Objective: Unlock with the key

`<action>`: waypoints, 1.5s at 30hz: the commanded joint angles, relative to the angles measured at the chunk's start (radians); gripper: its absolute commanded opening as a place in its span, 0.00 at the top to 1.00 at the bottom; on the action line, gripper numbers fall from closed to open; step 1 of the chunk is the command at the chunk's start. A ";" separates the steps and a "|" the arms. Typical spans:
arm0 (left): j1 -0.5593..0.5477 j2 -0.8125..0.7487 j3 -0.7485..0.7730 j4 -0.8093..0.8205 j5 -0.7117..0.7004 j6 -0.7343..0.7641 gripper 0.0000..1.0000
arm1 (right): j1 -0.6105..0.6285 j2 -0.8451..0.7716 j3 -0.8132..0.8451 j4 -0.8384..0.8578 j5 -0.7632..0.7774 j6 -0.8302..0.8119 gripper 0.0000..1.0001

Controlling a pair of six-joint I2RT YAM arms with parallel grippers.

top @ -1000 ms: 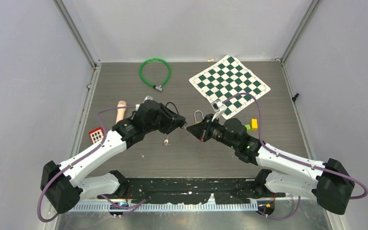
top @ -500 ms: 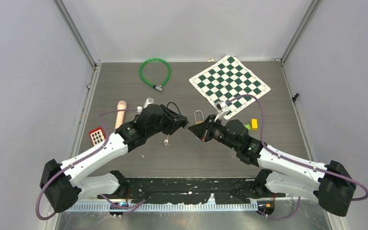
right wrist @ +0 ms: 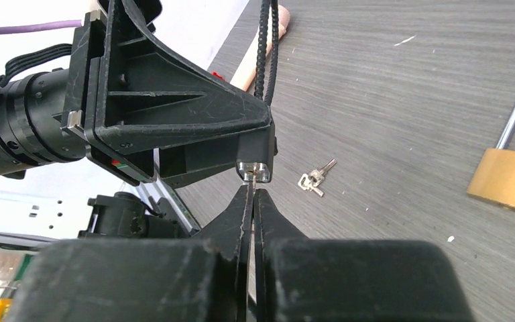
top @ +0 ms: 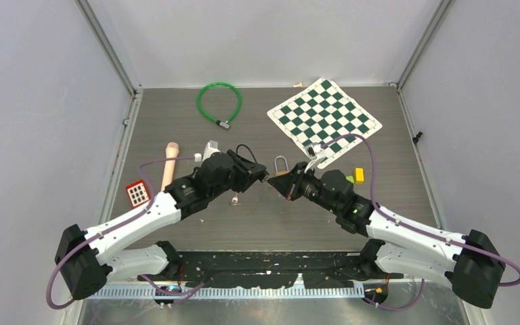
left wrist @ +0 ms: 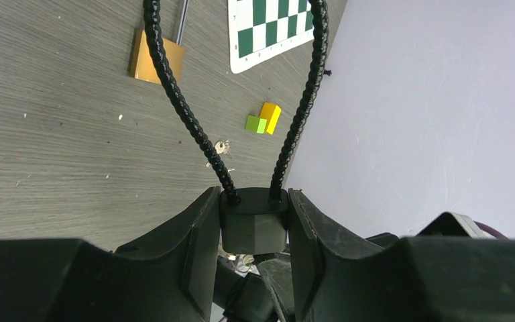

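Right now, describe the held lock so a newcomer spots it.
Over the table, near its middle, look in the left gripper. The black cable lock is clamped there, the right gripper's key at its face; unlike the brass padlock and green cable lock, it is held aloft.
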 commanded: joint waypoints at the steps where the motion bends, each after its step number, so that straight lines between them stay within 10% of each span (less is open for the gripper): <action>1: -0.051 -0.031 0.030 0.019 0.055 -0.061 1.00 | 0.006 0.004 -0.004 0.152 0.095 -0.122 0.95; 25: -0.061 -0.070 -0.014 0.077 -0.020 -0.234 1.00 | 0.201 0.119 -0.094 0.476 0.374 -0.362 0.95; 45: -0.006 -0.149 -0.146 0.183 0.017 -0.242 1.00 | 0.154 0.099 -0.079 0.492 0.243 -0.327 0.95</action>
